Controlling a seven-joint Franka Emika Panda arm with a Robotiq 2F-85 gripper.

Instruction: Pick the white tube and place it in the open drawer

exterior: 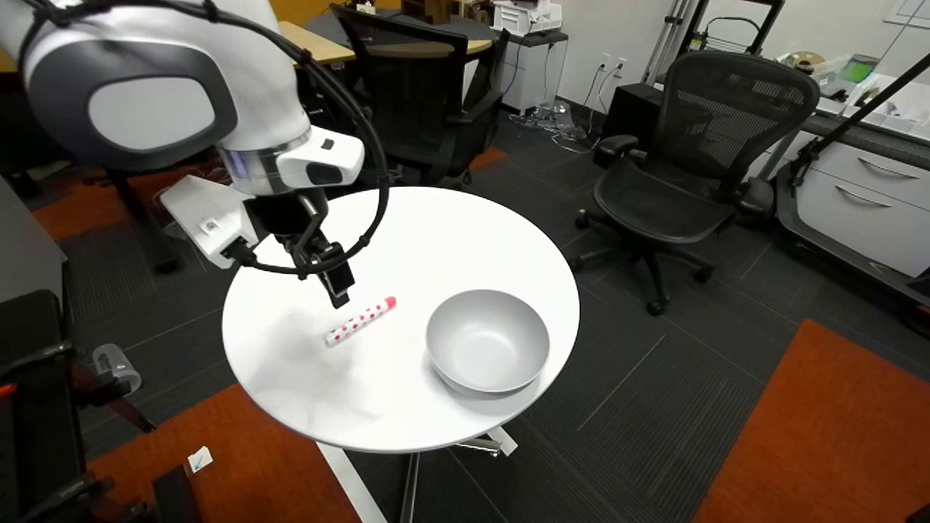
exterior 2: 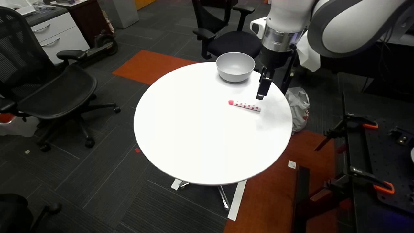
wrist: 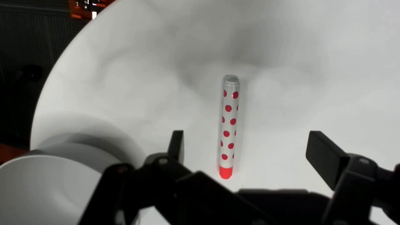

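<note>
Fingers [wrist: 326, 157] stand wide apart and hold nothing; the gripper [wrist: 245, 149] hangs above the table [exterior 2: 190, 129], not touching the tube [wrist: 228, 126].

Tube: lies flat on the table, white with red spots, one end red. Seen from the wrist, it runs lengthwise between the two fingers, closer to the one at the left of that view, with the red end [wrist: 226, 172] roughly level with the fingertips.

Handling, as judged: light, probably hard plastic, stiff enough for a moderate squeeze and unlikely to break. Smooth and round; liable to roll or slide should one finger meet it first. Recommended hold: across the spotted middle, fingers square to its length. Centring over the tube and shifting toward the plain end appear called for before lowering. Red end to be avoided; it may be a cap and could pull off.

Next outward, the grey bowl [exterior: 487, 341]: upright on the same table, near the edge, apart from the tube and nearer its red end. Taken as the receptacle, since no open drawer is visible. White drawers [exterior: 857, 225] stand well apart from the table, fronts apparently closed.
</note>
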